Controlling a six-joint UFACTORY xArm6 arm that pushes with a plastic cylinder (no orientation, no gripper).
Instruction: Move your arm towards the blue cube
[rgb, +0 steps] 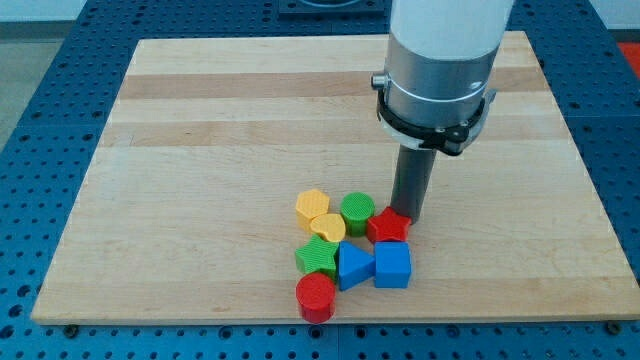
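Near the wooden board's (200, 150) front edge: my tip (409, 216), a bare rod holding nothing, touching the red star block (388, 226), just behind the blue cube (393, 266).

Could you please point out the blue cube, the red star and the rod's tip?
blue cube (393, 266): camera view, middle of its top face.
red star (388, 226): camera view, centre of its top.
my tip (409, 216): camera view, rod's lower end behind the star.

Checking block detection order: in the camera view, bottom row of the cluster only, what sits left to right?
Red cylinder → blue triangular block → blue cube. My tip sits above that row, at the red star-shaped block just toward the view's top from the cube.
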